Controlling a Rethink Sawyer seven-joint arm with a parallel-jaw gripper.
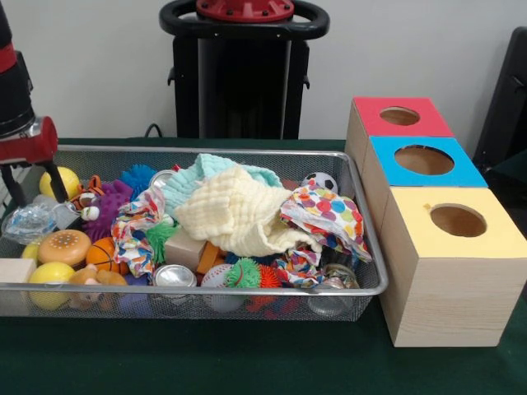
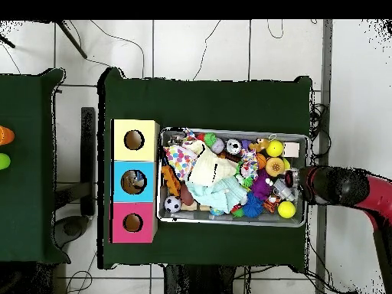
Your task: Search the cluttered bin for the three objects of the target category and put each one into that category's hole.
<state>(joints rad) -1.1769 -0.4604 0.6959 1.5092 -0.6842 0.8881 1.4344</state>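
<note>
green table (image 1: 247, 362) carries a wire mesh bin (image 1: 247, 290) with three wooden boxes (image 1: 461, 280) butted against one short end so drops are a short carry: yellow hole (image 1: 458, 220), blue hole (image 1: 424, 159), red hole (image 1: 400, 116). bin is packed rim to rim, a cream cloth (image 1: 239, 216) and a dotted cloth (image 1: 325, 216) heaped mid-bin, likely hiding targets; target category can't be told. arm (image 2: 344, 186) hangs over the bin's opposite short end, gripper (image 2: 295, 186) down among the toys by the yellow ball (image 1: 62, 181); can't tell finger state. open room only above the rim
</note>
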